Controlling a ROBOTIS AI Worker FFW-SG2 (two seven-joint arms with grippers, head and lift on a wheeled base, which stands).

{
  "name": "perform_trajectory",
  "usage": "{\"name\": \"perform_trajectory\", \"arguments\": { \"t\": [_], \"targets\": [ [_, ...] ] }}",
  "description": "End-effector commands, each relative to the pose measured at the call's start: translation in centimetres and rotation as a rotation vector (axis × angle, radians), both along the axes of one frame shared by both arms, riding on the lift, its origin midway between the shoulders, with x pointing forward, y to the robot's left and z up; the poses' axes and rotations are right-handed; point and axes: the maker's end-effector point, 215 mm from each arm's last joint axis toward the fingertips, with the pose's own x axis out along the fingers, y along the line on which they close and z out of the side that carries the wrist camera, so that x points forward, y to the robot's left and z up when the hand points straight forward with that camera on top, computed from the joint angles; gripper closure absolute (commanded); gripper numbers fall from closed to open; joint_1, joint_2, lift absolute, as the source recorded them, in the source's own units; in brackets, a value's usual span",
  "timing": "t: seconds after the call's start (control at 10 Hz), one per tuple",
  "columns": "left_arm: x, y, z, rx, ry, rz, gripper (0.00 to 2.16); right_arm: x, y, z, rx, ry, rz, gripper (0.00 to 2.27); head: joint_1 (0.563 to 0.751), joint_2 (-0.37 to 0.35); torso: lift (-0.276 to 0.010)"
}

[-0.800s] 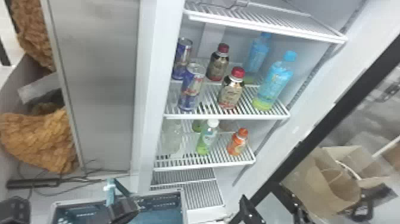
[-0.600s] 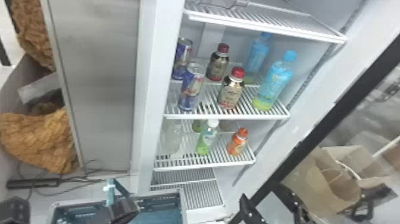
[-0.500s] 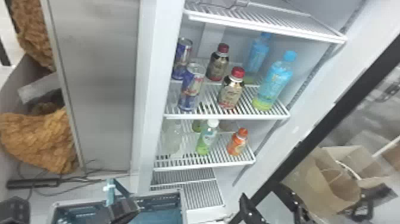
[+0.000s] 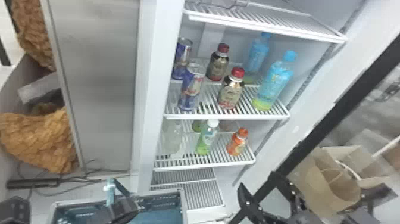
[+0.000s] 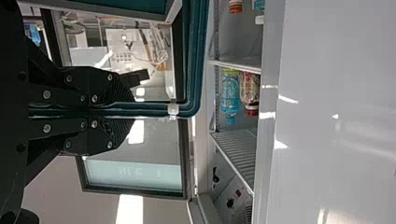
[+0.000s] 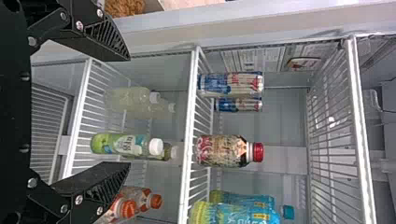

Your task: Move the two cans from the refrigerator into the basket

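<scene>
Fingers (image 5: 105,88) of our left gripper (image 4: 131,206) are clamped on the teal handle (image 5: 154,109) of the basket (image 4: 183,208), with a white clip (image 5: 173,109) around it just beside their tips. To the right of the basket, we hold our right gripper (image 4: 257,181) before the refrigerator, its fingers wide apart around open air.

Beyond the basket, up and toward its right, a wire shelf (image 4: 208,165) carries a green bottle (image 4: 205,141) with a white cap and an orange bottle (image 4: 237,142) farther right of the basket. A pale bottle (image 4: 173,137) stands on the same shelf, above the basket's right end.

Higher still above the basket, on the next shelf (image 4: 227,115), we find both cans upright in the refrigerator: the front can (image 4: 190,91), blue and silver, near the shelf's front edge, and the rear can (image 4: 181,56) behind it. Farther right of the basket than the cans, on that same shelf, stand two dark bottles with red caps, the front one (image 4: 231,89) nearer us than its twin (image 4: 218,64). Farthest right of the basket on that shelf are two blue bottles, one (image 4: 273,80) in front and another (image 4: 257,56) deeper in.
</scene>
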Motion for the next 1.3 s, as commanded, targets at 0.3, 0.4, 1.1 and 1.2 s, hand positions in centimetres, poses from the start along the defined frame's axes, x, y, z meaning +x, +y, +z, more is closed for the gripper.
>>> {"name": "perform_trajectory", "arguments": {
  "t": [0.3, 0.4, 1.1, 1.2],
  "targets": [
    [0.0, 0.1, 0.0, -0.001, 0.001, 0.002, 1.19, 4.6, 1.0, 1.1, 0.017, -0.061, 0.011, 0.26, 0.695, -0.350, -0.031],
    [0.0, 0.0, 0.0, -0.001, 0.001, 0.000, 1.19, 5.4, 1.3, 1.2, 0.027, -0.074, 0.013, 0.26, 0.695, -0.350, -0.031],
    [-0.1, -0.1, 0.0, 0.000, 0.000, -0.004, 1.19, 11.7, 4.0, 1.7, 0.087, -0.146, 0.013, 0.26, 0.695, -0.345, -0.031],
    [-0.1, -0.1, 0.0, 0.002, 0.000, -0.004, 1.19, 12.4, 4.1, 2.1, 0.091, -0.158, 0.009, 0.26, 0.695, -0.341, -0.031]
  ]
}}
